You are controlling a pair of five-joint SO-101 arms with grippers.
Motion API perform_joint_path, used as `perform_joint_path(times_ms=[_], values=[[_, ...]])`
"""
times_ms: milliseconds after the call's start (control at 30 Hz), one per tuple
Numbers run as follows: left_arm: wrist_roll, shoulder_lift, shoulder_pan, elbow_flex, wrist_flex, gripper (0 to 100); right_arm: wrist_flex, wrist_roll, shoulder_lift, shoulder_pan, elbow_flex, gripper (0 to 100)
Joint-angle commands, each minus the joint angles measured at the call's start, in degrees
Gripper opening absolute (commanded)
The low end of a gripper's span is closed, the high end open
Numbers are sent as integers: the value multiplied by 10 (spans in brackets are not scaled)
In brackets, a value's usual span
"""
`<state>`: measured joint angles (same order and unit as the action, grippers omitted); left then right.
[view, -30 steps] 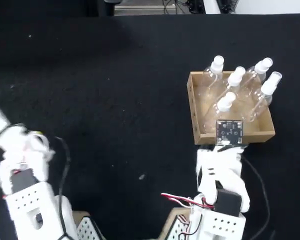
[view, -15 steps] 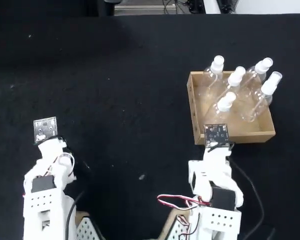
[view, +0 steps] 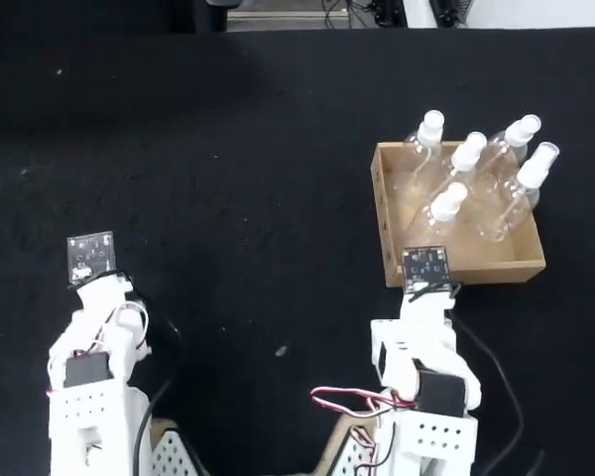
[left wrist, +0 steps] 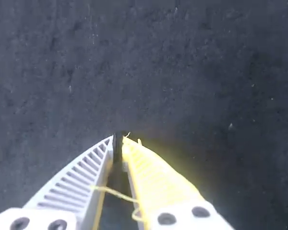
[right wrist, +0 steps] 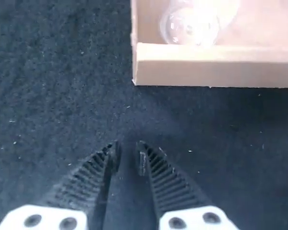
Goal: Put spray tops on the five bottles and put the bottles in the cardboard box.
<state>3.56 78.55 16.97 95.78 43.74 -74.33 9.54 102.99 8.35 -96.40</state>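
Left pincer (left wrist: 119, 143), ribbed white-and-yellow jaws pressed together, is hovering over the fuzzy black desk (view: 228, 149); right pincer (right wrist: 127, 155), toothed dark jaws slightly apart, is facing the square cardboard box (view: 496, 268), which is holding five clear, white-topped bottles (view: 448, 201).

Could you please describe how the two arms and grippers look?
The left arm and right arm are white with black motors and perforated bases; red-and-white wires loop at the right one. The left gripper has one white, one yellow ribbed finger; the right gripper has black toothed fingers.
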Motion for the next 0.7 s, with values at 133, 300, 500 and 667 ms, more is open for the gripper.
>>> perform_joint_path(times_ms=[133, 300, 500, 667], values=[[2, 251, -16, 17, 200, 33, -4, 1, 56, -9, 0, 21], [2, 251, -15, 15, 260, 33, -4, 1, 55, -9, 0, 21], [2, 246, -14, 16, 285, 33, -4, 1, 55, -9, 0, 21], [2, 246, -14, 16, 285, 33, -4, 1, 55, -8, 0, 21]])
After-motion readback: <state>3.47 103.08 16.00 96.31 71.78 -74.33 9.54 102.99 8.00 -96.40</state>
